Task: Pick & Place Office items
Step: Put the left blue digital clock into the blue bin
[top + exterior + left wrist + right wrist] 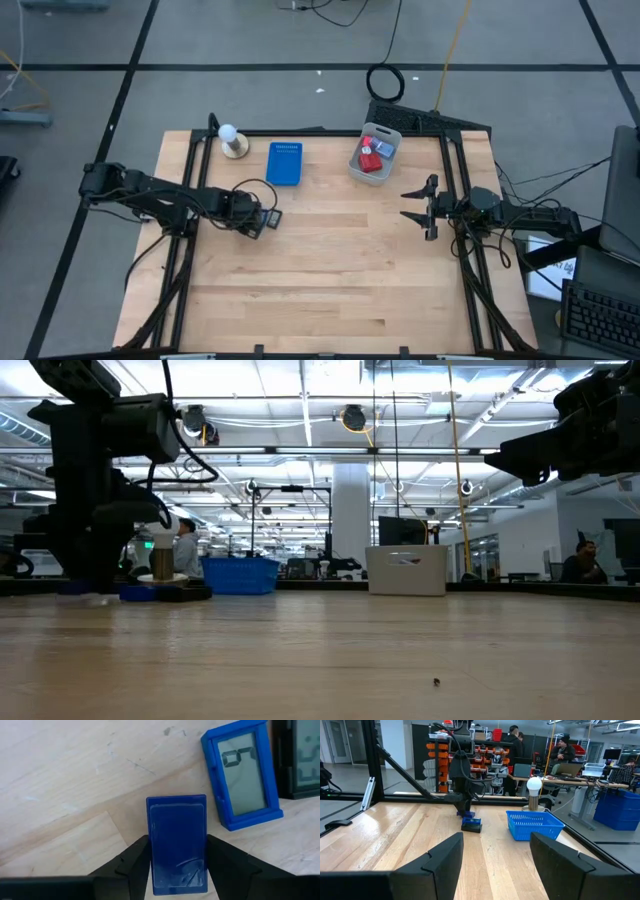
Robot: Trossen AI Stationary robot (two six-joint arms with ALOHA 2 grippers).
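Observation:
My left gripper (258, 220) (177, 865) is low over the table's left-middle, pointing down, shut on a dark-blue rectangle (177, 842). Beside it on the wood lie a blue rectangle with a grey display (242, 772) and a dark one (302, 757), flat on their backs. A grey bin (375, 155) near the far edge holds red blocks (368, 160) and light-blue bits. My right gripper (420, 207) (495, 865) waits open above the table's right side, touching nothing. My left gripper pinches the dark-blue rectangle between its two fingers (137, 862), one on each long side (150, 845), at the end nearer the wrist. The fingers come from above, pointing down, along its length. Whether it still rests on the table, I cannot tell.
A blue tray (285, 163) (535, 825) and a white ball on a round base (232, 140) (534, 785) stand near the far edge, left of the grey bin. Bare wood fills the middle and near half of the table (330, 280).

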